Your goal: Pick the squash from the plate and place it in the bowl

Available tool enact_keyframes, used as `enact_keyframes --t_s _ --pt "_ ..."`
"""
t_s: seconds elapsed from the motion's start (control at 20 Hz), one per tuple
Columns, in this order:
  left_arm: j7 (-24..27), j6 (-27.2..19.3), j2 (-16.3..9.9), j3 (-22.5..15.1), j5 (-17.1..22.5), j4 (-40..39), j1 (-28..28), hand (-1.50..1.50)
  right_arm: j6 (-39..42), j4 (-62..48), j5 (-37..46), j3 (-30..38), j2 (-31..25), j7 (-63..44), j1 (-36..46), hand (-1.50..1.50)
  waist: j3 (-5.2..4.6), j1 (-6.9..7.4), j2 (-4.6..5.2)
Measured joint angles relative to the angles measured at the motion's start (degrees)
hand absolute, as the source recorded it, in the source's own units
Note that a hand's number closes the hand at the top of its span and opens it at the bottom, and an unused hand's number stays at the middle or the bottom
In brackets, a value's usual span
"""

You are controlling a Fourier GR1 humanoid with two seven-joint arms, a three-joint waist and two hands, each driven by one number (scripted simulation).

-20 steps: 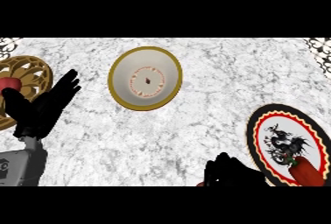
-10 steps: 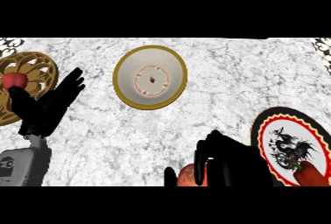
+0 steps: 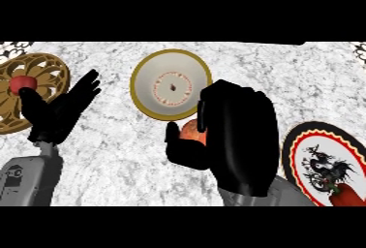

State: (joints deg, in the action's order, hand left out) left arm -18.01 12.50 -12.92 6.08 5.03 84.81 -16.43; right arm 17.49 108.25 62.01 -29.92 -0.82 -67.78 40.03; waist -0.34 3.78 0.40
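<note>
Squash [image 3: 191, 131], orange, held in the right hand [image 3: 236, 140] with fingers curled round it, just below the gold-rimmed bowl [image 3: 146, 97] on the marble surface [image 3: 129, 160]. Right of the bowl lies a red-rimmed plate [image 3: 297, 150]. Left hand [image 3: 61, 109] rests released, well left

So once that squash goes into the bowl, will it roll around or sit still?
The squash, held in the right hand, looks rounded and smooth, so it will probably roll a little. The bowl looks shallow with a raised rim, which should likely stop it. It seems stiff, not floppy, so it should keep its shape on release.
</note>
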Motion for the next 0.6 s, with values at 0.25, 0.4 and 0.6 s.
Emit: enact_keyframes --t_s 0.25,0.4,0.6 --pt "0.3 0.0 0.5 -0.6 -0.3 -0.4 -0.6 0.00 -2.7 -13.3 -3.6 6.7 0.1 0.8 10.8 1.50 0.05 0.76 0.21" --pt "0.3 0.1 0.5 -0.6 -0.3 -0.7 -1.0 0.00 -4.9 -21.9 -4.4 10.2 0.2 1.5 16.0 1.50 0.08 0.90 0.39" --pt "0.0 0.0 0.5 -0.4 -0.2 -0.9 -1.3 0.00 -8.8 -33.3 -5.3 14.4 0.3 2.9 21.6 1.50 0.14 0.93 0.57"
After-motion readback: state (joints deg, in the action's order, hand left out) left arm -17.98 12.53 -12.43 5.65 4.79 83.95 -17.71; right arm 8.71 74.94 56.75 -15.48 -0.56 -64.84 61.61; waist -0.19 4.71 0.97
